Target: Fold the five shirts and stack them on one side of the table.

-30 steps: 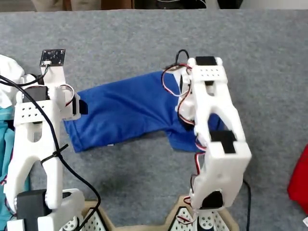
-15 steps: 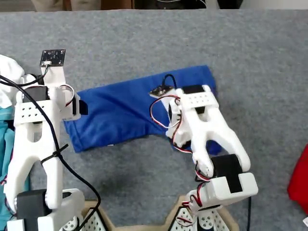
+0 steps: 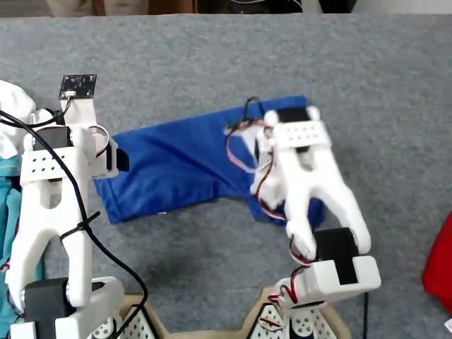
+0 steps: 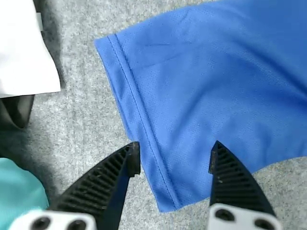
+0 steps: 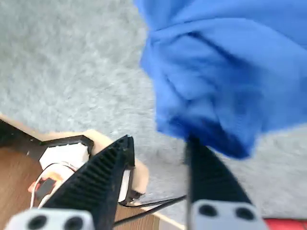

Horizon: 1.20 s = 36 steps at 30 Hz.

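Observation:
A blue shirt (image 3: pixel 183 159) lies spread across the middle of the grey table. In the left wrist view my left gripper (image 4: pixel 175 155) is open, its black fingers (image 4: pixel 120 167) straddling the hemmed corner of the blue shirt (image 4: pixel 201 86) just above the cloth. In the high view that left gripper (image 3: pixel 119 157) sits at the shirt's left edge. My right arm (image 3: pixel 307 162) hangs over the shirt's right part. The right gripper (image 5: pixel 158 148) is open, and a bunched fold of the blue shirt (image 5: pixel 225 76) lies just beyond its fingertips, touching one finger (image 5: pixel 199 153).
A white cloth (image 3: pixel 10 106) and a teal shirt (image 3: pixel 6 194) lie at the table's left edge, close to the left arm. A red shirt (image 3: pixel 441 261) pokes in at the right edge. The arm bases and cables sit at the front edge.
The right arm drew back toward its base, then pushed out again over the shirt's right part. The shirt's far right corner came into sight. The left arm stayed still.

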Each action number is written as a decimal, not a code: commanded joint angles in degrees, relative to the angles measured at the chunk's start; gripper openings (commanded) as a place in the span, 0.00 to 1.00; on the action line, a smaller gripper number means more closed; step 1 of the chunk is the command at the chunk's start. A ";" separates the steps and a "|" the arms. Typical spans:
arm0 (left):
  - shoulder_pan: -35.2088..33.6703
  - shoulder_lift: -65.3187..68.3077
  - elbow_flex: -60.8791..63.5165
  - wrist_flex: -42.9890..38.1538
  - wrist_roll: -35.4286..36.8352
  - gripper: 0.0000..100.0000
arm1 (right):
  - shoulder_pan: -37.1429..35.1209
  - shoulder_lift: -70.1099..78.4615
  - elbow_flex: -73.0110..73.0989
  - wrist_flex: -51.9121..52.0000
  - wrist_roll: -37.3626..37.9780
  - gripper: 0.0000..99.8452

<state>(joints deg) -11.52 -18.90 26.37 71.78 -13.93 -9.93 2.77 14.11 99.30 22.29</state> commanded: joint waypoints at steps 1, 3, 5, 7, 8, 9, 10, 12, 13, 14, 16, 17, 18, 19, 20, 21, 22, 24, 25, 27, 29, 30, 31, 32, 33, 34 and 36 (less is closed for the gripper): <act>-0.44 -0.22 -2.90 0.44 0.35 0.24 | 3.82 -2.33 -7.96 0.18 0.79 0.08; -0.53 -0.22 -2.90 0.44 0.35 0.24 | 4.44 -0.92 -7.96 -4.13 2.29 0.08; -0.35 -0.22 -2.90 0.44 0.35 0.24 | 4.44 1.89 -7.78 -7.74 3.08 0.08; -0.26 -0.22 -2.90 0.44 0.35 0.24 | 4.44 6.02 -8.31 -10.55 2.90 0.08; -0.18 -0.22 -2.90 0.44 0.35 0.24 | 4.44 8.22 -8.75 -12.04 2.90 0.07; -0.18 -0.22 -2.90 0.44 0.35 0.24 | 4.44 10.51 -9.27 -13.10 2.90 0.07; -0.18 -0.22 -2.90 0.44 0.35 0.24 | 4.53 12.44 -9.80 -13.89 2.90 0.07; -0.18 -0.22 -2.90 0.44 0.35 0.24 | 4.62 16.13 -11.12 -14.15 2.90 0.07; -0.18 -0.22 -2.90 0.44 0.35 0.24 | 4.70 17.54 -11.82 -13.45 2.90 0.07; -0.18 -0.22 -2.90 0.44 0.35 0.24 | 4.70 18.42 -12.35 -12.48 2.90 0.07; -0.18 -0.22 -2.90 0.44 0.35 0.24 | 4.70 18.77 -12.97 -10.02 2.90 0.07; -0.18 -0.22 -2.90 0.44 0.35 0.24 | 4.70 18.77 -13.23 -8.70 2.90 0.07; -0.18 -0.22 -2.90 0.44 0.35 0.24 | 4.70 18.77 -13.23 -7.56 2.90 0.07; -0.18 -0.22 -2.90 0.44 0.35 0.24 | 4.70 18.51 -13.23 -6.59 2.90 0.07; -0.18 -0.22 -2.90 0.35 0.35 0.24 | 4.70 18.15 -12.88 -5.80 2.90 0.07; -0.18 -0.22 -2.90 0.35 0.35 0.24 | 4.70 17.63 -12.79 -4.75 2.90 0.07; -0.18 -0.22 -2.90 0.35 0.35 0.24 | 4.70 17.10 -12.53 -3.60 2.90 0.07; -0.18 -0.22 -2.90 0.35 0.35 0.24 | 4.70 15.60 -11.65 -2.11 2.90 0.07; -0.18 -0.22 -2.90 0.35 0.35 0.24 | 4.70 14.64 -10.86 -1.93 2.90 0.07; -0.18 -0.22 -2.90 0.35 0.35 0.24 | 4.62 12.70 -8.66 -1.85 2.90 0.07; -0.26 -0.22 -2.90 0.35 0.35 0.24 | 4.62 10.68 -5.85 -2.02 2.90 0.07; -0.35 -0.22 -2.90 0.35 0.35 0.24 | 4.62 9.80 -4.35 -2.11 2.90 0.07; -0.44 -0.22 -2.90 0.35 0.35 0.24 | 4.62 8.92 -2.86 -2.20 2.99 0.07; -0.44 -0.22 -2.90 0.35 0.35 0.24 | 4.62 8.13 -1.54 -2.29 2.99 0.07; -0.44 -0.22 -2.90 0.44 0.35 0.24 | 4.62 7.34 -0.40 -2.99 2.99 0.07; -0.44 -0.22 -2.90 0.44 0.35 0.24 | 4.70 6.37 0.31 -4.31 2.99 0.07; -0.35 -0.22 -2.90 0.44 0.35 0.24 | 5.32 4.53 0.48 -7.65 2.90 0.07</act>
<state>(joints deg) -11.52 -18.90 26.37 71.78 -13.93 -6.15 12.35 14.02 94.90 24.75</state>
